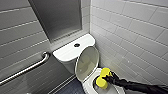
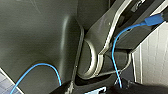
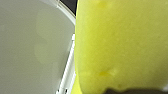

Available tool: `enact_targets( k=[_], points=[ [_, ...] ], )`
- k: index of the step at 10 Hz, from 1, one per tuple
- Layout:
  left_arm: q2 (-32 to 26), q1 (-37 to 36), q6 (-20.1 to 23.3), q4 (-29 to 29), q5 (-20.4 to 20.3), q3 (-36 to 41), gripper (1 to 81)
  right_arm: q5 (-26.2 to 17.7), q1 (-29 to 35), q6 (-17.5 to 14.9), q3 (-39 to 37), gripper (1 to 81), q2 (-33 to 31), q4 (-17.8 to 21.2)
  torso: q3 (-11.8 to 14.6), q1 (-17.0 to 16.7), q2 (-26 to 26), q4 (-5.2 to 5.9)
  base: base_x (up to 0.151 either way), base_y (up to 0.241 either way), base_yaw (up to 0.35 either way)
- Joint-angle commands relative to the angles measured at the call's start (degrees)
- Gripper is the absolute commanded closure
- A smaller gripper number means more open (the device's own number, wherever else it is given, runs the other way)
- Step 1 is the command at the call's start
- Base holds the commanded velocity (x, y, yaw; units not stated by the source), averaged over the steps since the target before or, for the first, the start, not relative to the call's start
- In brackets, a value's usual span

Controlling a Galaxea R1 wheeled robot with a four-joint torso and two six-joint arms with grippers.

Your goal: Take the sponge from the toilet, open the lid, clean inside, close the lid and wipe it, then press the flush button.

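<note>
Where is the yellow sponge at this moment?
In the head view the sponge sits low and right of centre, held by the right hand over the toilet bowl, beside the raised lid.

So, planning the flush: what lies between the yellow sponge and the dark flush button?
In the head view, the raised white oval plastic lid stands between the bright yellow soft sponge and the round dark flush button.

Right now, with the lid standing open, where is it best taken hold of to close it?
Probably the top rim of the lid, approached from the bowl side: it stands raised before the tank, hinged at its bottom, so that rim is free.
</note>
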Motion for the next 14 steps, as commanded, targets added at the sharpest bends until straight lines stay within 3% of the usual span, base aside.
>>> enact_targets(
  k=[1,4,7,10,14],
  points=[
    [-1.32,2.29,0.30,0.59,3.20,0.99,1.0,-5.78,8.06,1.87,-10.83,81.1,7.44,0.66,0.00,0.00,0.00,0.00,0.000,0.000,0.000],
    [-1.06,2.37,0.22,0.59,3.20,1.07,1.0,-7.10,7.97,3.11,-15.75,81.1,8.50,0.66,-0.02,0.00,0.00,0.00,0.000,0.000,0.000],
    [-0.97,2.37,0.30,0.77,3.20,1.25,1.0,-6.14,5.16,7.48,-11.05,81.1,2.56,0.58,-0.02,0.00,0.00,0.00,0.000,0.000,0.000],
    [-0.62,2.37,0.30,1.12,3.11,1.34,1.0,2.38,-0.81,11.88,0.58,81.1,-5.81,0.58,-0.02,0.00,0.00,0.02,0.000,0.000,0.000],
    [-1.15,2.37,0.30,1.12,3.11,2.13,1.0,8.99,-7.22,12.51,9.91,81.1,-12.59,0.58,-0.02,0.00,0.00,0.02,0.000,0.000,0.000]
  ],
)
